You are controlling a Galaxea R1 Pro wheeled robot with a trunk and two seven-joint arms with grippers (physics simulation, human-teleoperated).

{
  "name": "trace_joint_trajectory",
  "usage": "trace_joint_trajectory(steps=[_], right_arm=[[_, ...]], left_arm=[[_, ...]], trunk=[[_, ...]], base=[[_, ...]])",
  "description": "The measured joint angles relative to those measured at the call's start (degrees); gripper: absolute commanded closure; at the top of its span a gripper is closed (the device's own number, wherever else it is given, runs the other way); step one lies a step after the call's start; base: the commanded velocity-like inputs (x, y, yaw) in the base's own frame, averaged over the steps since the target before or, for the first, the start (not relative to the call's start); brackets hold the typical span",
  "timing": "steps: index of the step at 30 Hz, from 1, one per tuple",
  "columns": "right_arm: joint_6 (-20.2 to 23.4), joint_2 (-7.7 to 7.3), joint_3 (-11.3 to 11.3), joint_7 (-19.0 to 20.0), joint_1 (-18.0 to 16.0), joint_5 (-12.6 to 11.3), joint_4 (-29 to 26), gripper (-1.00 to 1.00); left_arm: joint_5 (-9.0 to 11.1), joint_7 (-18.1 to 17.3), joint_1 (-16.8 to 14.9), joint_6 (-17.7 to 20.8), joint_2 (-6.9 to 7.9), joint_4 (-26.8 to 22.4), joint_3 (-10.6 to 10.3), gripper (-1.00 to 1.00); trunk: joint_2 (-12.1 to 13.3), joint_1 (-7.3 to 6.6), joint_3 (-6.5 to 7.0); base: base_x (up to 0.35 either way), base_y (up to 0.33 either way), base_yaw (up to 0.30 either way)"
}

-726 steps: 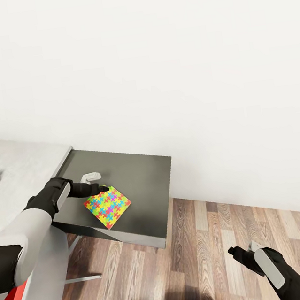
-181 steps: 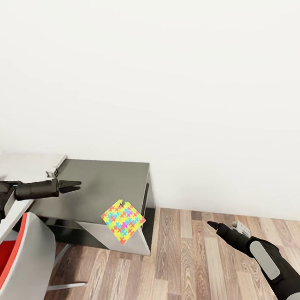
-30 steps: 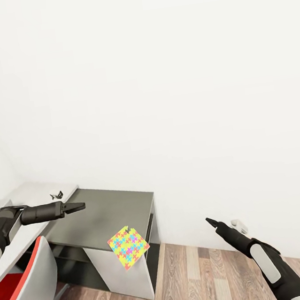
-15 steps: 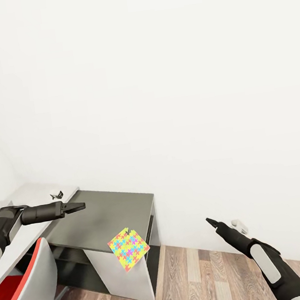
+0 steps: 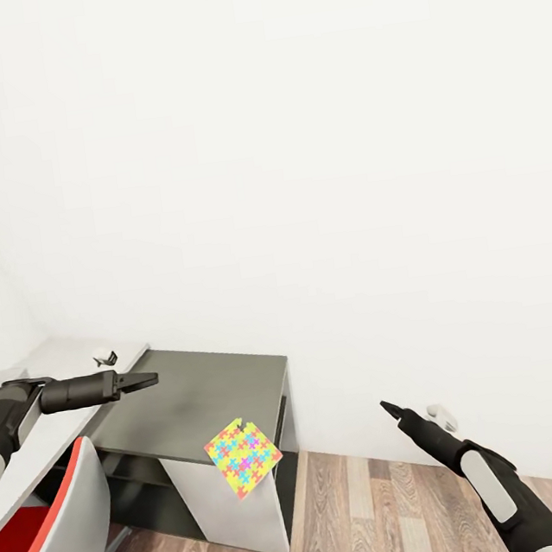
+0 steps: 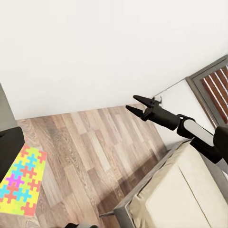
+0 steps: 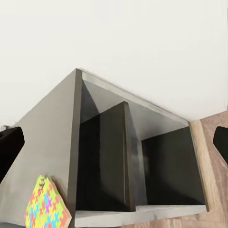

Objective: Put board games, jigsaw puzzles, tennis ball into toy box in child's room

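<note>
At far left we see a chair with a red seat under the white table. Our left gripper, fingers spread apart, hovers over the dark side desk. A puzzle hangs off the desk's front corner, against its white panel. Right of it lie wood floor and white wall. Our right gripper hovers there, empty, its fingers spread in its wrist view.

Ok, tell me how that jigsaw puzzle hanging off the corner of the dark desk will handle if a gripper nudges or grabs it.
The jigsaw puzzle looks like a thin, flat sheet, so probably light and somewhat bendy. It overhangs the near corner of the dark grey side desk, tilted downward, so a slight nudge would likely tip it to the floor. Its exposed edge seems easiest to pinch.
</note>
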Motion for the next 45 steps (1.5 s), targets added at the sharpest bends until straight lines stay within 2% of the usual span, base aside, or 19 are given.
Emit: trace_joint_trajectory(steps=[11, 21, 27, 30, 32, 34, 37, 39, 41, 45], right_arm=[[-0.72, 0.18, 0.15, -0.09, 0.04, 0.01, 0.01, -1.0], [-2.28, 2.18, 0.35, -0.47, 0.03, 0.07, 0.16, -1.0], [-2.64, 4.15, 0.36, -0.46, -0.02, 0.13, 0.59, -1.0], [-2.68, 4.51, 0.25, -0.18, 0.04, -1.28, 1.2, -1.0], [-2.65, 4.57, 0.26, 0.19, 0.04, -3.16, 2.49, -1.0], [-2.75, 4.64, 0.43, 0.91, -0.03, -5.16, 4.2, -1.0], [-3.0, 5.31, 0.76, 1.71, -0.07, -6.4, 8.5, -1.0], [-3.07, 6.06, 0.87, 1.93, -0.08, -6.64, 11.33, -1.0], [-3.1, 6.53, 0.92, 2.04, -0.09, -6.77, 13.55, -1.0], [-2.98, 6.88, 1.1, 1.82, -0.11, -6.73, 15.59, -1.0]], left_arm=[[-0.01, 0.0, 0.0, -0.01, -0.04, 0.0, 0.0, -1.0], [0.0, 0.0, 0.0, -0.01, -0.06, 0.0, 0.0, -1.0], [0.0, 0.0, 0.0, -0.01, -0.11, -0.13, 0.0, -1.0], [0.04, 0.0, 0.0, 0.41, -0.31, -0.67, 0.24, -1.0], [0.09, 0.01, -0.21, 2.09, -0.49, -2.28, 0.33, -1.0], [0.1, 0.03, -0.53, 6.33, -1.16, -5.76, 0.33, -1.0], [0.13, 0.06, -0.77, 14.76, -3.41, -14.81, 0.13, -1.0], [0.14, 0.07, -0.83, 17.87, -4.27, -20.62, 0.03, -1.0], [0.1, 0.08, -0.87, 19.48, -4.7, -25.19, 0.05, -1.0], [0.05, 0.09, -1.29, 20.64, -5.17, -29.21, 0.09, -1.0]], trunk=[[0.0, 0.0, 0.0], [0.0, 0.0, 0.0], [0.0, 0.0, 0.0], [0.0, 0.0, 0.0], [0.0, 0.0, 0.0], [0.0, 0.0, 0.0], [0.0, 0.0, 0.0], [0.0, 0.0, 0.0], [0.0, 0.0, 0.0], [0.0, 0.0, 0.0]], base=[[0.0, 0.015, 0.0], [0.0, 0.051, 0.0], [0.0, 0.002, 0.0], [0.0, 0.0, 0.0], [0.0, 0.0, 0.0], [0.0, 0.0, 0.0], [0.0, 0.0, 0.0], [0.0, 0.0, 0.0], [0.0, 0.0, 0.0], [0.0, 0.0, 0.0]])
